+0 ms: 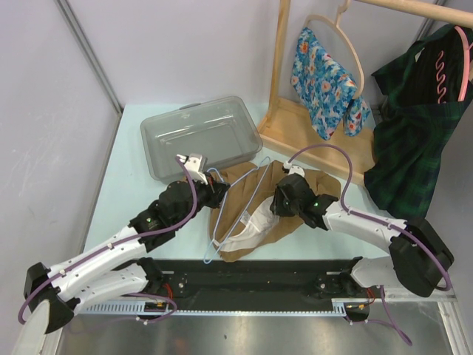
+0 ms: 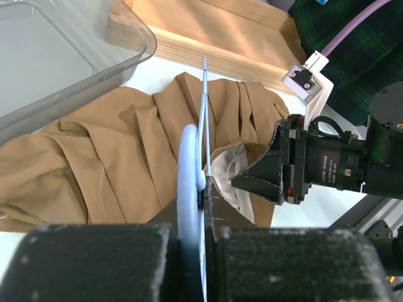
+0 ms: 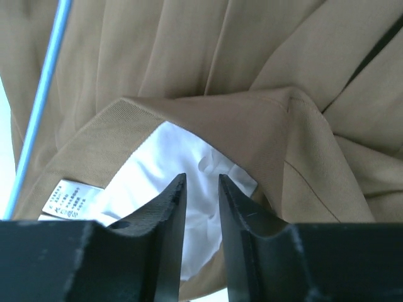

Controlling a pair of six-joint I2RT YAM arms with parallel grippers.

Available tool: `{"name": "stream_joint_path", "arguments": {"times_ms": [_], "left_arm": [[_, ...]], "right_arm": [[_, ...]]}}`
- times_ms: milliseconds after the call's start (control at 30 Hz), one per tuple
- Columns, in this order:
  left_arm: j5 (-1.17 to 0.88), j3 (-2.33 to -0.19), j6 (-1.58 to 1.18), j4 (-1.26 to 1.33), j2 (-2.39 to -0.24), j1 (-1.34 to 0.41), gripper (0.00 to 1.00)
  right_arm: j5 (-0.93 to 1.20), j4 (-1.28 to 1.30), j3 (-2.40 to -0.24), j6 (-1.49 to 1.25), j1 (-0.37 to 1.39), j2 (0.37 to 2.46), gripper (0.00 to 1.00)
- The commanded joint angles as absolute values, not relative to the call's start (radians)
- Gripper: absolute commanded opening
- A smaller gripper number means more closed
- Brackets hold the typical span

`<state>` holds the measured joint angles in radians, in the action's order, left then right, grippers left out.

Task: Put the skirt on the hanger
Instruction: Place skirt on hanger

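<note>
Where the left gripper (image 2: pixel 203 189) is concerned, its jaws are fully closed on the thin, light blue wire hanger (image 2: pixel 204 94), which runs away from the fingers and across the skirt (image 1: pixel 325 186). The right gripper (image 3: pixel 201 178) stands with its jaws a narrow gap apart and nothing between them, pointing down at the white lining (image 3: pixel 189 157) inside the skirt's waistband.

Writing:
- A small white care label (image 3: pixel 70 200) is sewn into the lining beside the left finger. Its print is too small to read.
- The black body of the right gripper carries white lettering, also unreadable.

Edges and room:
- The skirt's near edge lies close to the arms' black base rail (image 1: pixel 251 285).
- A clear plastic bin (image 1: pixel 199 133) sits just behind the left gripper.
- The wooden rack base (image 1: pixel 295 126) borders the skirt's far side.
- Bare table (image 1: pixel 126 185) lies left of the left arm.

The skirt is tan, pleated and crumpled. It lies flat at the table's centre between the two grippers, with the waistband turned open.
</note>
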<state>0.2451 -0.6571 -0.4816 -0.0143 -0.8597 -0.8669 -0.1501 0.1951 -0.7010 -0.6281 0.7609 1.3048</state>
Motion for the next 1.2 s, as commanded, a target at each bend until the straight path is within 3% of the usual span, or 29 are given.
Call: {"name": "stream_joint_path", "arguments": {"times_ms": [0,600,867,967,1167], "left_arm": [[0.261,-0.709,-0.499,0.008,-0.856,-0.877,0.0],[0.258,-0.709,-0.489,-0.021,-0.853,-0.879,0.0],[0.255,-0.706,-0.486,-0.034,-0.842,-0.879,0.0],[0.256,-0.706,-0.486,-0.037,-0.836,-0.879,0.0],[0.258,-0.703,-0.485,-0.048,-0.822,-0.881,0.0]], "right_arm": [[-0.209,0.124,-0.724,-0.627,0.767,1.325,0.27],[-0.256,0.124,-0.724,-0.618,0.769,1.345,0.11],[-0.241,0.1,-0.724,-0.623,0.772,1.371,0.26],[-0.252,0.094,-0.724,-0.626,0.773,1.376,0.22],[-0.261,0.13,-0.724,-0.634,0.775,1.33,0.04]]}}
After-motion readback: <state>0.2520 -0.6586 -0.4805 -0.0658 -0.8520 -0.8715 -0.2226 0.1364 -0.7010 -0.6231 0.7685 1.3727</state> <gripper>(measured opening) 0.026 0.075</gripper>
